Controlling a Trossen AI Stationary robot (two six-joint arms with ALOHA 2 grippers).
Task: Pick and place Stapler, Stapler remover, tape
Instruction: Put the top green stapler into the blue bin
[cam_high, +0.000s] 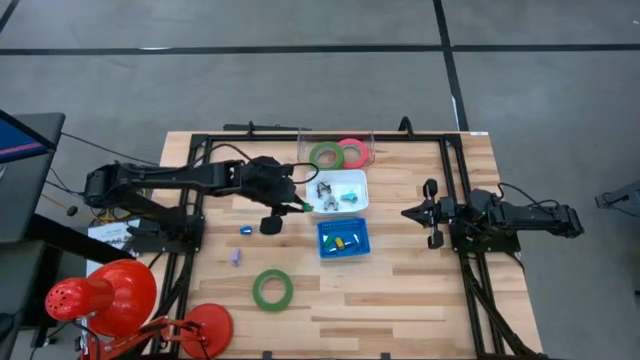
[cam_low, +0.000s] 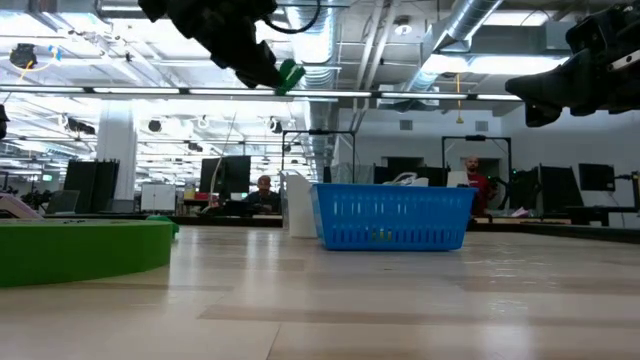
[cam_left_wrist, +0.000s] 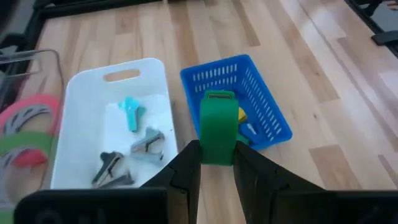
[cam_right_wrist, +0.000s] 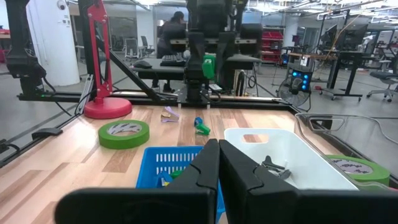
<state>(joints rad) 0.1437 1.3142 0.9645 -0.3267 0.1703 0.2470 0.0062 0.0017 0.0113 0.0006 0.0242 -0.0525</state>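
Observation:
My left gripper (cam_left_wrist: 217, 154) hangs above the table, just left of the white tray (cam_high: 358, 203) and the blue basket (cam_high: 325, 245), shut on a small green stapler (cam_left_wrist: 217, 124). The stapler also shows in the high view (cam_high: 299, 206) and the low view (cam_low: 290, 75). Grey staple removers (cam_left_wrist: 149, 142) and a teal one (cam_left_wrist: 132, 112) lie in the white tray. One green tape ring (cam_high: 272, 289) lies flat on the table. Another green ring (cam_high: 326, 155) and the pink-red ring (cam_high: 352, 152) sit in a clear holder at the far edge. My right gripper (cam_high: 415, 213) waits shut at the right. My left gripper pinches the green stapler between its two fingers, one finger (cam_left_wrist: 186, 163) on each long side, at the stapler's rear end (cam_left_wrist: 217, 155). The fingers slant down toward the table's right. The stapler sticks out forward past the fingertips, lifted clear of the table.
The blue basket (cam_left_wrist: 264, 109) holds small yellow and blue pieces. A small blue piece (cam_high: 245, 229) and a purple one (cam_high: 236, 257) lie on the wood to the left. A red lamp (cam_high: 110, 295) stands at the near left corner. People sit in the room beyond the table.

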